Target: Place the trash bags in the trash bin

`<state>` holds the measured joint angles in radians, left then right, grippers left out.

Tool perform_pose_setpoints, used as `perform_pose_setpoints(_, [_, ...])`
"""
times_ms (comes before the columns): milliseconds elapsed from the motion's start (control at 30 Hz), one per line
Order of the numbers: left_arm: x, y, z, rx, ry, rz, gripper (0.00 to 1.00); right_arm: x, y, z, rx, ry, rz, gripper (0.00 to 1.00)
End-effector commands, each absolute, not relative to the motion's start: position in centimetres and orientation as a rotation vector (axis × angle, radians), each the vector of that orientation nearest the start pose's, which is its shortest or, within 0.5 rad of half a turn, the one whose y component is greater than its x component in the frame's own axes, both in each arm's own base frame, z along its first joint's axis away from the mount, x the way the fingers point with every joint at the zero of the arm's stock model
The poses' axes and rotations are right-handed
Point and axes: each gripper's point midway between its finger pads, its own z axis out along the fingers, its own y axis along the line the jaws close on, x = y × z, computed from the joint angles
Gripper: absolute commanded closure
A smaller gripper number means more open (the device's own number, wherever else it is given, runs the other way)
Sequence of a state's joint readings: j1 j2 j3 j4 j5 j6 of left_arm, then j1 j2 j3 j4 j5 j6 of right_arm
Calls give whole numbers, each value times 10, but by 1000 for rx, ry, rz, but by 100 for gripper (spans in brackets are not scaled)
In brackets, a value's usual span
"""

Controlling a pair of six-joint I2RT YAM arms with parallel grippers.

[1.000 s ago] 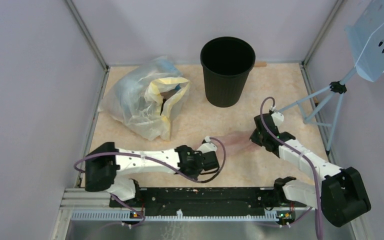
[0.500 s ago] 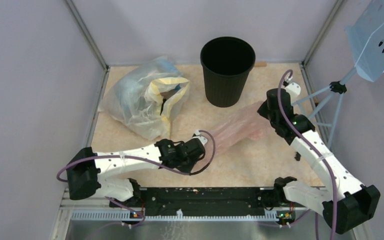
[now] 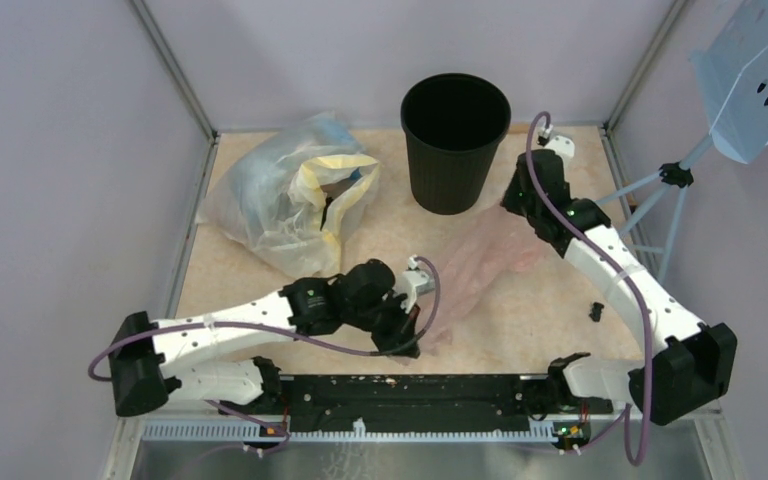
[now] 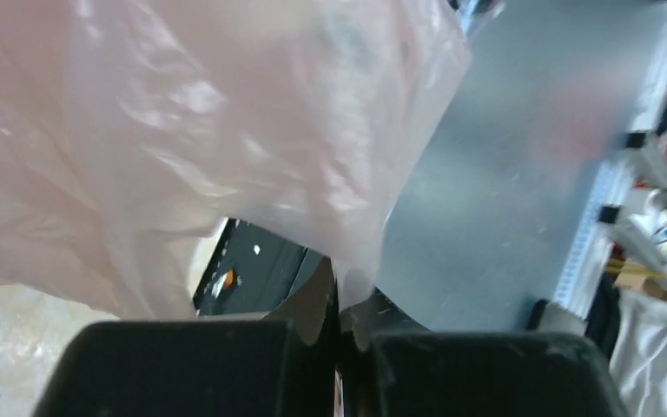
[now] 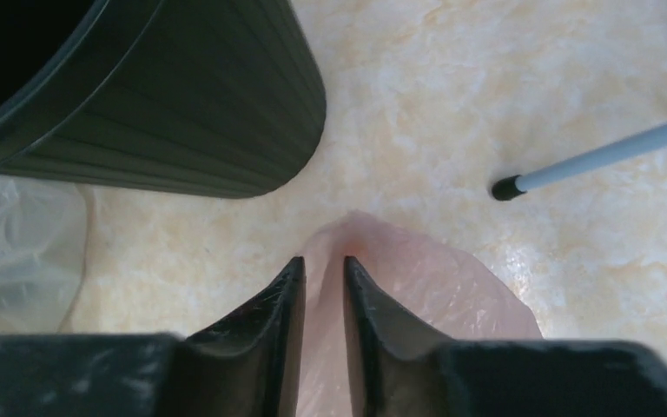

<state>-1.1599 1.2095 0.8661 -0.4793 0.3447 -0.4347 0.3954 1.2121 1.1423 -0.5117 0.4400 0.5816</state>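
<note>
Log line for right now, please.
left gripper: shut on trash bag | right gripper: slightly open over bag | bag outside trash bin

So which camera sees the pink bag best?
The top camera. It shows the whole pink bag stretched out. The left wrist view is too close: just a crinkly patch pinched in the left claw. The right wrist view catches only one corner.
</note>
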Motion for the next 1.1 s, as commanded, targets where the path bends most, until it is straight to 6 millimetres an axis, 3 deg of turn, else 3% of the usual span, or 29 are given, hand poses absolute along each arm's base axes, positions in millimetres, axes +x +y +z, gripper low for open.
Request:
perform_pose_setpoints(0, [64, -320, 184, 952, 2273, -1457, 100, 361, 121, 255, 186, 2055, 261, 61])
perform_pose_setpoints(33, [69, -313, 182, 893, 2292, -1532, 100, 360, 121, 252, 187, 2060, 266, 46])
perform_pose_setpoints(67, [78, -310, 185, 835, 2270, -1603, 100, 357, 121, 252, 179, 2064, 273, 39])
perform_pose_setpoints(200, [93, -297, 167, 705, 2346, -1626, 100, 345, 117, 248, 168, 2077, 281, 34])
perform_pose_setpoints(500, [106, -286, 143, 611, 2454, -1547, 100, 276, 100, 225, 200, 2086, 356, 35])
perform_pose_setpoints(600, [107, -285, 141, 612, 2458, -1541, 100, 260, 90, 207, 235, 2094, 337, 47])
perform_pose_setpoints(633, [108, -284, 140, 609, 2462, -1535, 100, 256, 86, 199, 259, 2106, 325, 57])
perform_pose_setpoints(733, [108, -282, 137, 603, 2474, -1522, 100, 252, 87, 178, 287, 2137, 337, 63])
perform_pose_setpoints(900, [107, -279, 136, 597, 2482, -1507, 100, 256, 106, 157, 269, 2189, 425, 61])
perform_pose_setpoints(1067, [108, -276, 133, 576, 2489, -1480, 100, 261, 104, 131, 325, 2262, 372, 59])
